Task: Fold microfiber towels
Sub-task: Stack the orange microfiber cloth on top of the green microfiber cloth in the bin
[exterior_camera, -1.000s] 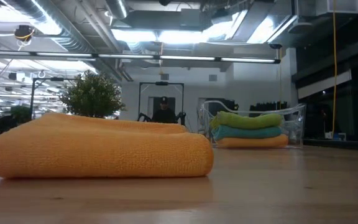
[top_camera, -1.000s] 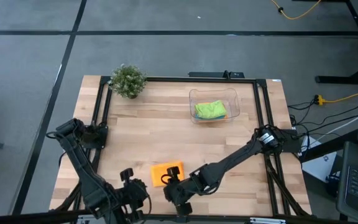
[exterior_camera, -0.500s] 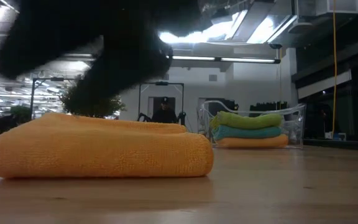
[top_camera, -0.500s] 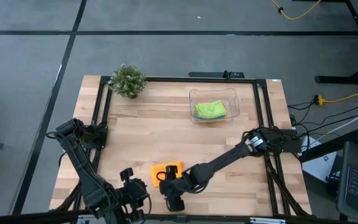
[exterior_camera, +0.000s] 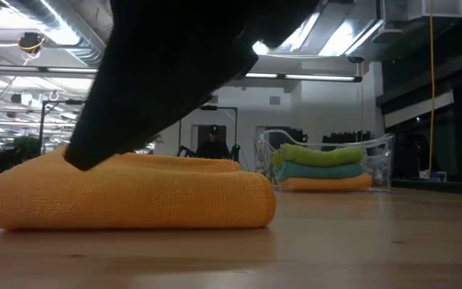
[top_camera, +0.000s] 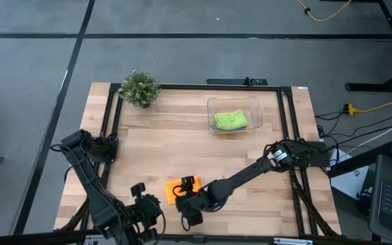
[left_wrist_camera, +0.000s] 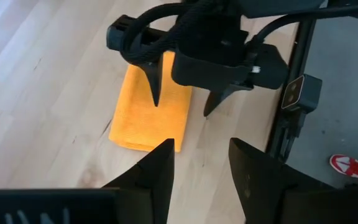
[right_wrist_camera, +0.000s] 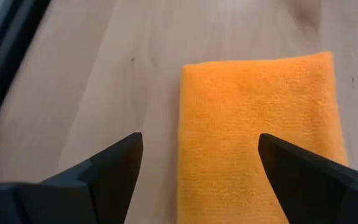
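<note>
You see a wooden table [top_camera: 175, 150] on a grey floor [top_camera: 182, 61] crossed by dark lines. Beside the table's right edge, cables [top_camera: 359, 109] trail over the floor. Beyond the table, ceiling lights [exterior_camera: 239, 44] and ducts [exterior_camera: 79, 36] hang overhead, and a person [exterior_camera: 212, 143] stands far behind it.

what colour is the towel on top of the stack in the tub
Lime green, over a teal one and an orange one; the low view shows it best.
</note>
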`<state>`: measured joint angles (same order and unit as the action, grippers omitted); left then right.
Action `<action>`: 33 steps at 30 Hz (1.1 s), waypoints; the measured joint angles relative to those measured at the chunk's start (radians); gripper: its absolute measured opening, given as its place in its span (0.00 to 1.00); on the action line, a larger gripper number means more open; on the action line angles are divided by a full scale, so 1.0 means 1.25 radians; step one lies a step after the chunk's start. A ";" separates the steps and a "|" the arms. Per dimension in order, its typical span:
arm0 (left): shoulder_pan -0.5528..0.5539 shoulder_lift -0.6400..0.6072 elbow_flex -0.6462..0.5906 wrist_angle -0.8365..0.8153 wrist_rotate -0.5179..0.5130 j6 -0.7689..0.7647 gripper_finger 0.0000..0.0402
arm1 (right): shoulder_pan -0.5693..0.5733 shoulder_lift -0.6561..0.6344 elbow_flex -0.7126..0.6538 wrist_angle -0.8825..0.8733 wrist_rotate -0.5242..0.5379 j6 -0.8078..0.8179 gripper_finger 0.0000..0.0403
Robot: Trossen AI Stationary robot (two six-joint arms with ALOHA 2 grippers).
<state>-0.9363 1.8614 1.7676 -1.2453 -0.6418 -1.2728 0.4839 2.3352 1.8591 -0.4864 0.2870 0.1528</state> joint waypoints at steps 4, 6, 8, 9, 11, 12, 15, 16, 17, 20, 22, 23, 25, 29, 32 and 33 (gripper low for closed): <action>0.000 0.000 0.000 -0.002 0.000 0.000 0.36 | -0.005 0.022 0.001 -0.006 0.000 -0.004 0.80; 0.000 0.000 0.000 -0.002 0.000 0.000 0.36 | -0.010 0.047 0.001 -0.008 -0.013 -0.004 0.80; 0.000 0.000 0.000 -0.002 0.000 0.000 0.36 | -0.014 0.061 0.005 -0.011 -0.012 -0.003 0.80; 0.000 0.000 0.000 -0.002 0.000 0.000 0.36 | -0.018 0.068 0.006 -0.010 -0.016 -0.005 0.80; 0.000 0.000 0.000 -0.002 0.000 0.000 0.36 | -0.027 0.082 0.006 -0.011 -0.024 -0.006 0.80; 0.000 0.000 0.000 -0.002 0.000 0.000 0.36 | -0.033 0.087 0.006 -0.013 -0.027 -0.006 0.80; 0.000 0.000 0.000 -0.002 0.001 0.000 0.36 | -0.050 0.093 0.008 -0.021 -0.041 0.000 0.78; 0.000 0.000 0.000 -0.002 0.002 0.000 0.36 | -0.054 0.094 0.008 -0.023 -0.043 0.000 0.76; 0.000 0.000 0.000 -0.002 0.002 0.000 0.36 | -0.059 0.094 0.008 -0.027 -0.043 -0.001 0.75; 0.000 0.000 0.000 -0.002 0.003 -0.001 0.36 | -0.075 0.094 0.008 -0.029 -0.053 -0.012 0.67; 0.000 0.000 0.000 -0.001 0.003 -0.001 0.36 | -0.086 0.094 0.008 -0.028 -0.057 -0.023 0.61; 0.000 0.000 0.000 -0.001 0.003 -0.001 0.36 | -0.089 0.094 0.008 -0.027 -0.053 -0.025 0.57; 0.000 0.000 0.000 0.000 0.003 -0.001 0.36 | -0.094 0.094 0.008 -0.027 -0.042 -0.024 0.50; -0.001 0.000 0.000 0.000 0.003 -0.003 0.36 | -0.102 0.095 0.007 -0.027 -0.007 -0.021 0.33; -0.001 0.000 0.000 0.000 0.003 -0.003 0.36 | -0.102 0.096 0.006 -0.027 0.022 -0.023 0.16; -0.001 0.000 0.000 0.000 0.003 -0.003 0.36 | -0.103 0.097 0.006 -0.028 0.028 -0.021 0.09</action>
<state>-0.9371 1.8618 1.7676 -1.2448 -0.6376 -1.2764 0.3557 2.4561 1.8664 -0.5217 0.3225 0.1261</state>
